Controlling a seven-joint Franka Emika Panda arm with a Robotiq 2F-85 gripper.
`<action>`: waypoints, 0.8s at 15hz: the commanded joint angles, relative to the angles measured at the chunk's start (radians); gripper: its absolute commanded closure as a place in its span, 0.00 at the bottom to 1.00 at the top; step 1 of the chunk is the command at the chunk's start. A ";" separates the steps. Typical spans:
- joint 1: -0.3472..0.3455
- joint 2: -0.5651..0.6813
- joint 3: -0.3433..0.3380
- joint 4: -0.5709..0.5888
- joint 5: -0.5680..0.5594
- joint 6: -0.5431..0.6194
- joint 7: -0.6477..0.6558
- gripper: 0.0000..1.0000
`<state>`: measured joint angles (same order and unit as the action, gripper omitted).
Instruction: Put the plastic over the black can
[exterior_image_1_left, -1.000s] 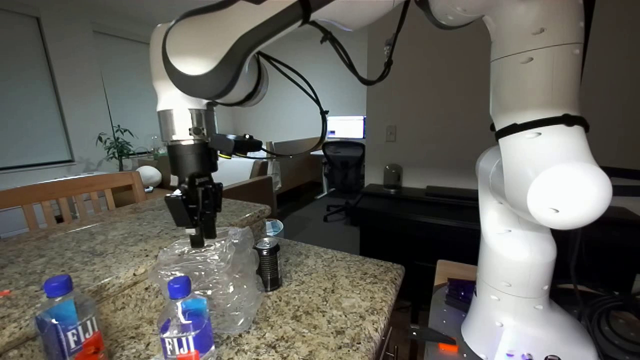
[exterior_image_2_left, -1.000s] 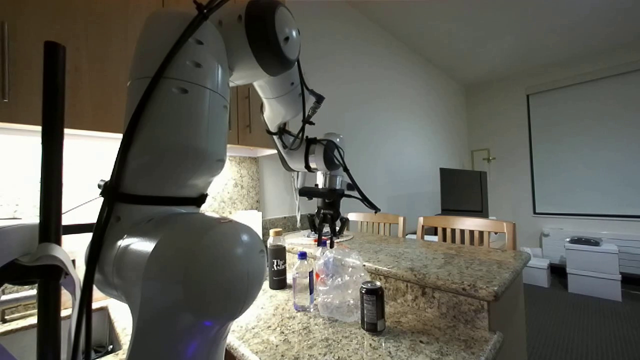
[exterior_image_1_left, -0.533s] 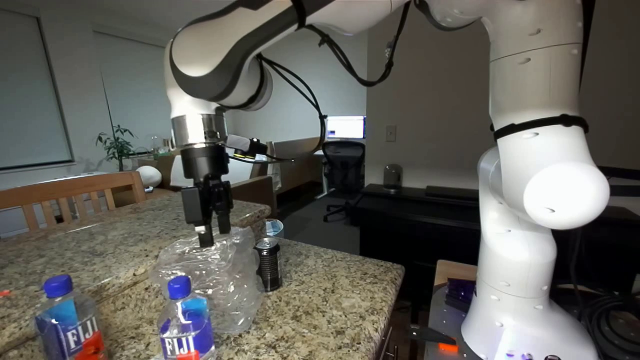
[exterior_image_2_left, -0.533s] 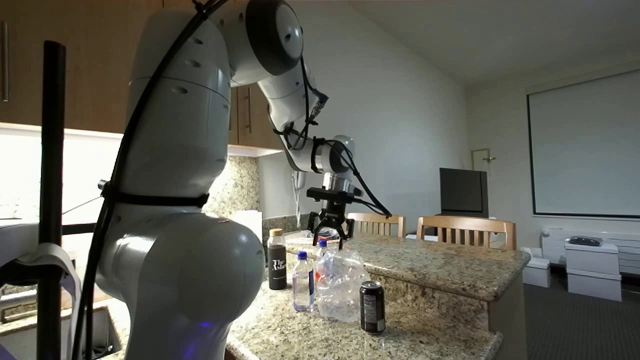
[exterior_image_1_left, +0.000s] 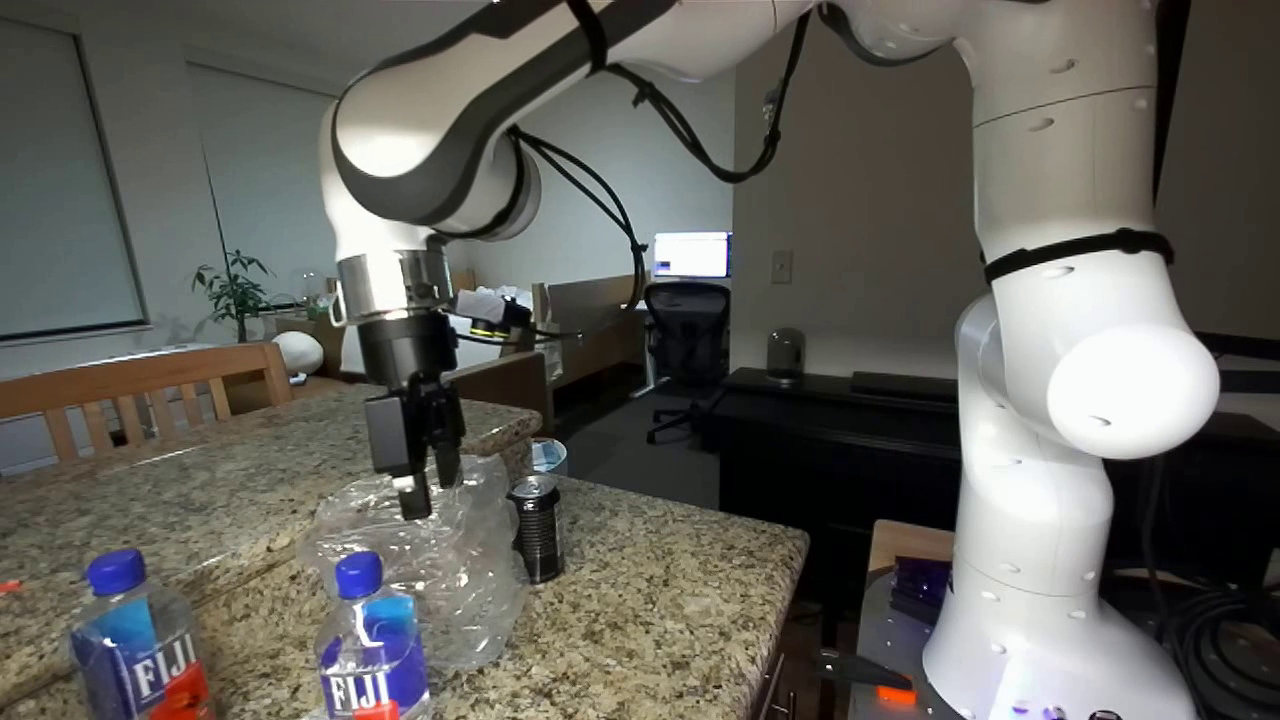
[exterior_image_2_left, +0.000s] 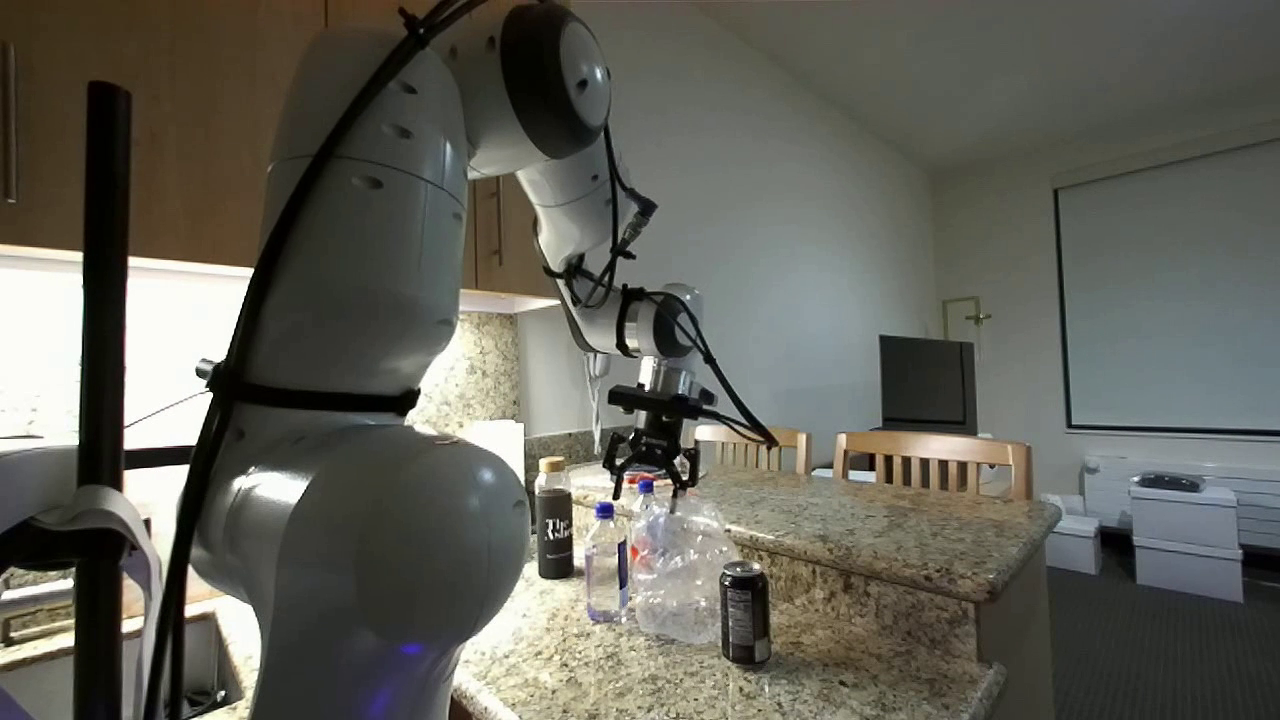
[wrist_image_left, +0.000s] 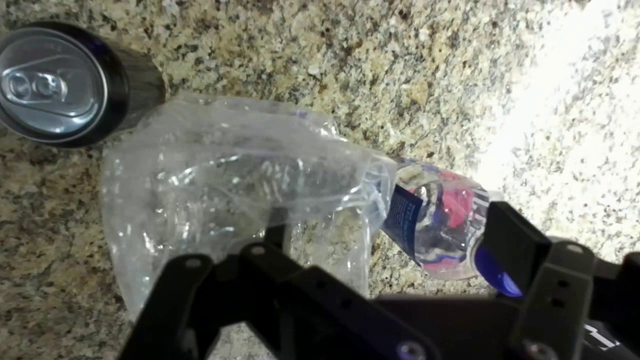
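The clear, crumpled plastic (exterior_image_1_left: 440, 575) stands on the granite counter in both exterior views, beside the black can (exterior_image_2_left: 745, 615) and not over it. Upright, the can shows its silver lid (wrist_image_left: 50, 90) in the wrist view, close to one edge of the plastic (wrist_image_left: 225, 170). My gripper (exterior_image_2_left: 646, 498) is above the plastic's top, its jaws spread wide with nothing gripped. In the wrist view, one of its fingertips (wrist_image_left: 276, 235) is partly seen through the film; whether it touches cannot be told. The opposite finger (wrist_image_left: 515, 240) partly covers a bottle's blue cap.
Two water bottles with blue caps, a nearer one (exterior_image_1_left: 372, 650) and another (exterior_image_1_left: 145, 645), stand near the plastic. A dark bottle (exterior_image_2_left: 553, 525) is farther along the counter. The raised granite ledge (exterior_image_2_left: 880, 530) runs behind the can and plastic.
The gripper has opened from a narrower gap. It has shifted toward the can's side, then come down closer to the plastic's top. Plastic and can look unmoved.
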<state>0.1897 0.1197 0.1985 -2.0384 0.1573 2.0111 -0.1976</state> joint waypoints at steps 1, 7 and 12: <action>-0.002 -0.006 0.014 -0.025 0.048 0.013 -0.050 0.26; -0.001 0.019 0.025 -0.031 0.063 0.010 -0.048 0.64; -0.005 0.040 0.024 -0.036 0.071 0.010 -0.044 0.89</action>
<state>0.1939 0.1621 0.2213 -2.0546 0.1918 2.0111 -0.2068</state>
